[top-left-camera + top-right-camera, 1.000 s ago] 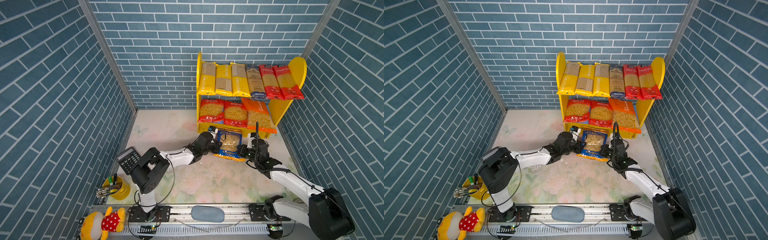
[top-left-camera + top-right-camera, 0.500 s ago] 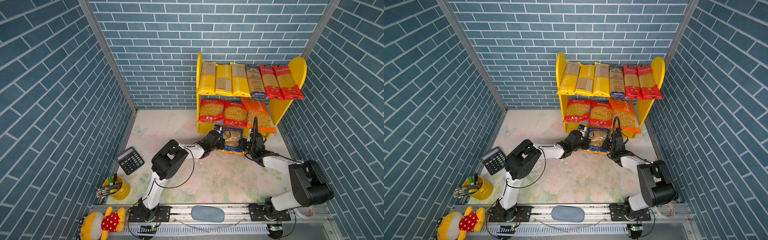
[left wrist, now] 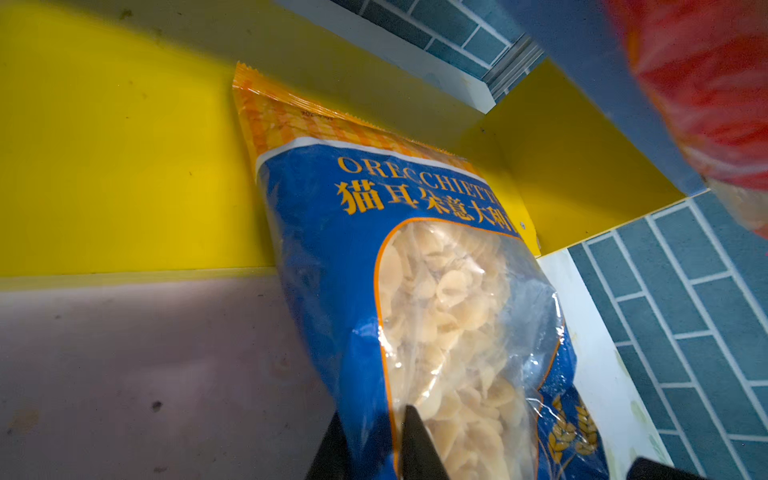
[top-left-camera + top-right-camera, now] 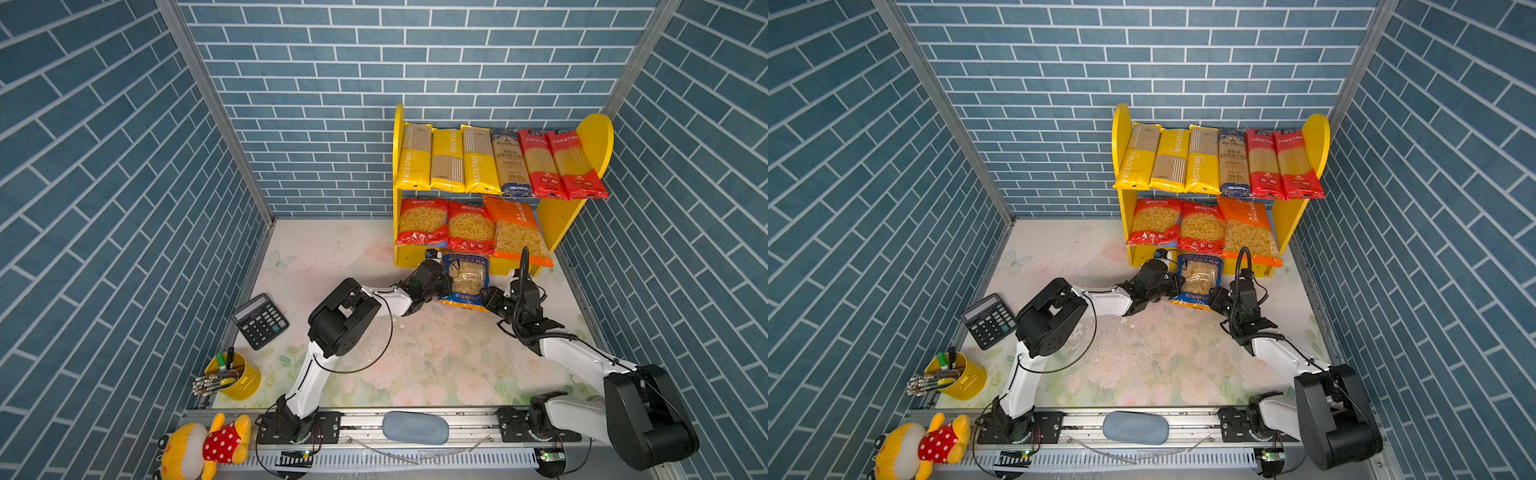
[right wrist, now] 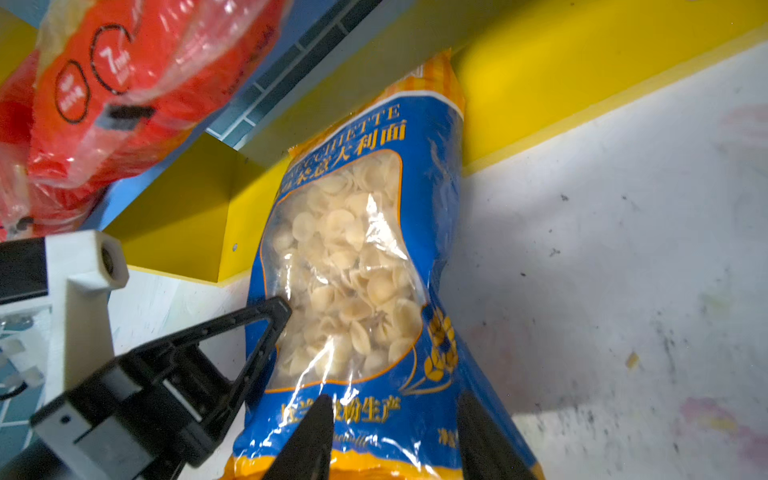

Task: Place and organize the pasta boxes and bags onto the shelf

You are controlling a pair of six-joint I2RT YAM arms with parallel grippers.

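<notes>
A blue ORECCHIETTE bag (image 4: pixel 466 280) (image 4: pixel 1198 278) leans on the table against the yellow base strip of the shelf (image 4: pixel 594 137) (image 4: pixel 1316 137), under the lower board. My left gripper (image 4: pixel 442 286) (image 3: pixel 374 444) is shut on the blue bag's (image 3: pixel 415 270) left edge. My right gripper (image 4: pixel 486 297) (image 5: pixel 395 436) is open, its jaws spread either side of the blue bag's (image 5: pixel 353 249) lower right corner. Long yellow, blue and red packs (image 4: pixel 478 160) fill the upper board. Two red bags and an orange bag (image 4: pixel 517 228) lie on the lower board.
A black calculator (image 4: pixel 259 320) lies at the left wall. In front of it stands a yellow pen cup (image 4: pixel 235 376). A yellow plush toy (image 4: pixel 203 442) sits on the front rail. Brick walls close in both sides and the back.
The blue bag was already at the shelf's base and has moved only a little. The right gripper has since opened; the left still grips the bag.
</notes>
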